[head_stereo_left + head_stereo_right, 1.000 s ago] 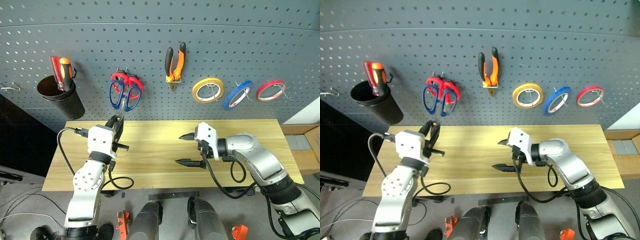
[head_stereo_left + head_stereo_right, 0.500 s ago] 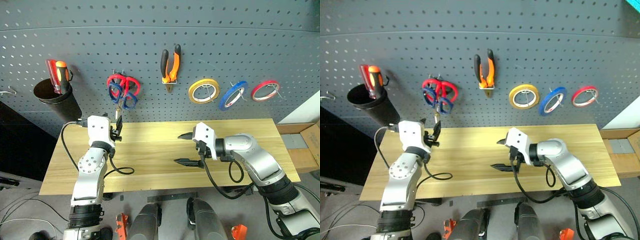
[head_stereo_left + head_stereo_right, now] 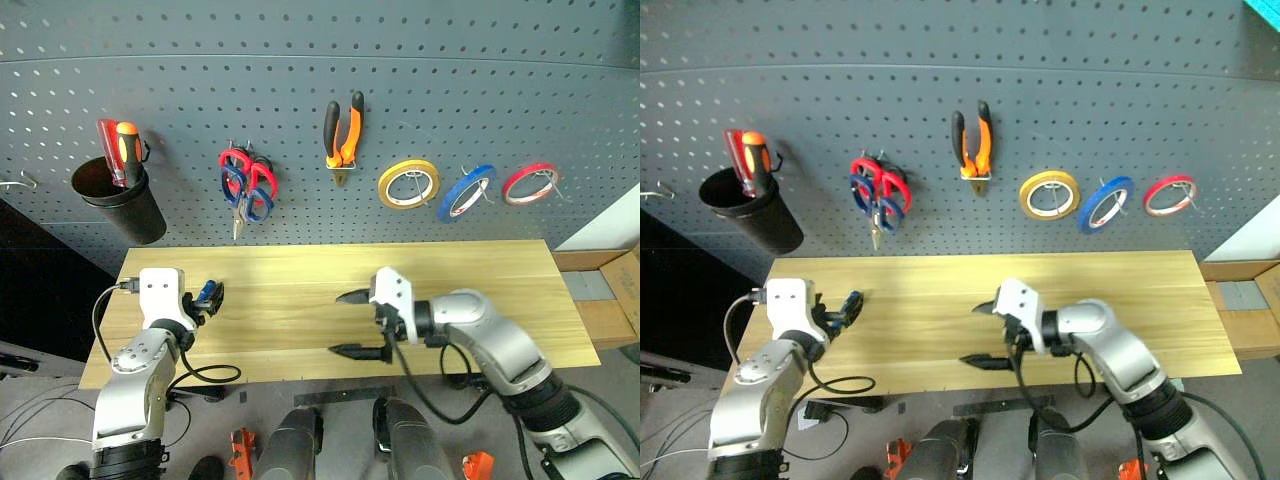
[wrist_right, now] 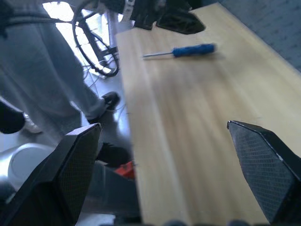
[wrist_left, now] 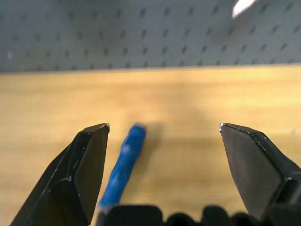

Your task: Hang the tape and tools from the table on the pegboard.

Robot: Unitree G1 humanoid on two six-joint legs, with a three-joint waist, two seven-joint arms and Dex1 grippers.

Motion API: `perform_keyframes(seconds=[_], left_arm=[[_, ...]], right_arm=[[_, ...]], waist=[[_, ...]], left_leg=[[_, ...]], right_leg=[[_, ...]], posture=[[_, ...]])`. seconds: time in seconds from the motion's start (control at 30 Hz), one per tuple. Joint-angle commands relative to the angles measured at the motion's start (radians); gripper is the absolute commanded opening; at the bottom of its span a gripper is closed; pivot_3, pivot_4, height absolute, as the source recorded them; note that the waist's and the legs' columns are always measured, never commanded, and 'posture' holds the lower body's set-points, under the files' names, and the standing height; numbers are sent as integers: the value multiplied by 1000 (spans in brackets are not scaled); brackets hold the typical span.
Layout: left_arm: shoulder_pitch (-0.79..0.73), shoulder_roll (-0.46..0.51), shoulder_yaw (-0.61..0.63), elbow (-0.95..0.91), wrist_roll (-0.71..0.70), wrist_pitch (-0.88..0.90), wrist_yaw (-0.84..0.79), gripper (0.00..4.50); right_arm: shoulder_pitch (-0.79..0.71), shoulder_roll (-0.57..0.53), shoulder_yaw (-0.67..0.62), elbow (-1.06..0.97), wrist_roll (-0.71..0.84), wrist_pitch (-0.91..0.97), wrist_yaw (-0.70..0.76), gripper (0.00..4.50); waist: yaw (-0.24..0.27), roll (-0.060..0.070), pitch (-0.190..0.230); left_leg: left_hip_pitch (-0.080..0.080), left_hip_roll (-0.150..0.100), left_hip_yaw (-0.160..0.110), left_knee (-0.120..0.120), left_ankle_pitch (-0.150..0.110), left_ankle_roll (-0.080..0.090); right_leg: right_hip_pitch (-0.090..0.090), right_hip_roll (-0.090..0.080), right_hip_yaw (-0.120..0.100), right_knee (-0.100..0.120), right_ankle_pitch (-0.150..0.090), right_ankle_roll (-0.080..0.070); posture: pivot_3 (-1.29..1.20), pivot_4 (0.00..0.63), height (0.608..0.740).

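A small blue-handled screwdriver [image 5: 123, 165] lies on the left end of the wooden table [image 3: 470, 270]. My left gripper [image 3: 205, 299] is low over it and open. The handle lies between the fingers, close to one fingertip [image 5: 89, 155]. The right wrist view shows the same screwdriver [image 4: 188, 50] flat on the wood. My right gripper [image 3: 337, 323] hovers open and empty over the table's middle. On the pegboard [image 3: 500, 80] hang the orange-and-black pliers [image 3: 343, 130], the dark-blue-handled scissors [image 3: 247, 200] and the blue tape [image 3: 465, 192].
Red-handled scissors [image 3: 240, 165] share the hooks with the blue ones. A yellow tape ring [image 3: 408, 183] and a red one [image 3: 530, 182] flank the blue tape. A black cup [image 3: 118, 200] at the board's left holds red and orange screwdrivers. A cardboard box [image 3: 605, 290] stands at the right.
My left gripper let go near the hanging scissors, opened, and dropped down and left to the blue screwdriver on the table. My right gripper drifted slightly left, still open.
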Motion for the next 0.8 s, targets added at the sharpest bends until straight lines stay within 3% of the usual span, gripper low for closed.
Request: perform_keyframes(seconds=[0.03,0.8], left_arm=[[-32,27,-38,56,51,29,17,4032],[-231,129,-88,444,85,40,-98,4032]], right_arm=[[0,72,10,-12,-21,-28,-75,4500],[48,54,14,-141,-22,75,-128,4500]], waist=[[1,0,-1],[-10,1,0]], left_leg=[[1,0,0,0,0,0],[0,0,-1,-1,0,0]], right_leg=[[0,0,0,0,0,0],[0,0,0,-1,0,0]], posture=[[56,235,740],[-6,303,740]])
